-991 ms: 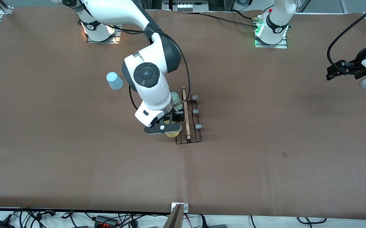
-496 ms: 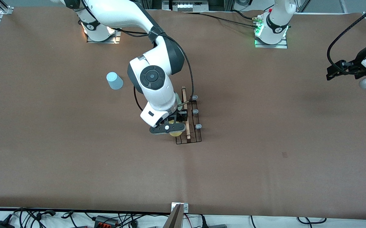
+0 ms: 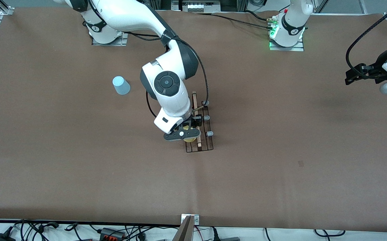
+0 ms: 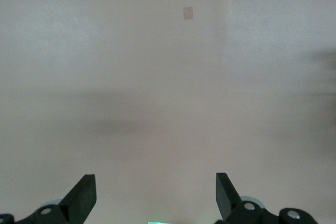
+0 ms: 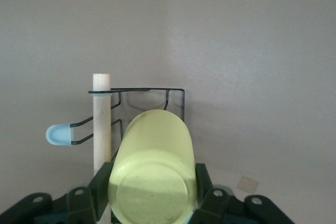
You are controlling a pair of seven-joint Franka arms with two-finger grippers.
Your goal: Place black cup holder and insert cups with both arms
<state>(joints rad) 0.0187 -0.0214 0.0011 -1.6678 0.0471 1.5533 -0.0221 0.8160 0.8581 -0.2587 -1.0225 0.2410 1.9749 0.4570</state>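
The black cup holder lies near the table's middle, with its wooden rod handle and grey-blue tipped pegs. My right gripper is shut on the yellow cup, which it holds upside down over the holder's end nearer the front camera. In the right wrist view the yellow cup sits between the fingers, with the holder and one peg tip ahead. The light blue cup stands upside down toward the right arm's end. The mint green cup is hidden. My left gripper waits open and empty.
A small dark mark is on the brown table cover toward the left arm's end; it also shows in the left wrist view. Cables and adapters lie along the table's front edge.
My right gripper has carried the yellow cup sideways, closer to the holder's rod and over the holder. The mint green cup has gone out of sight under the arm. The left arm has not moved.
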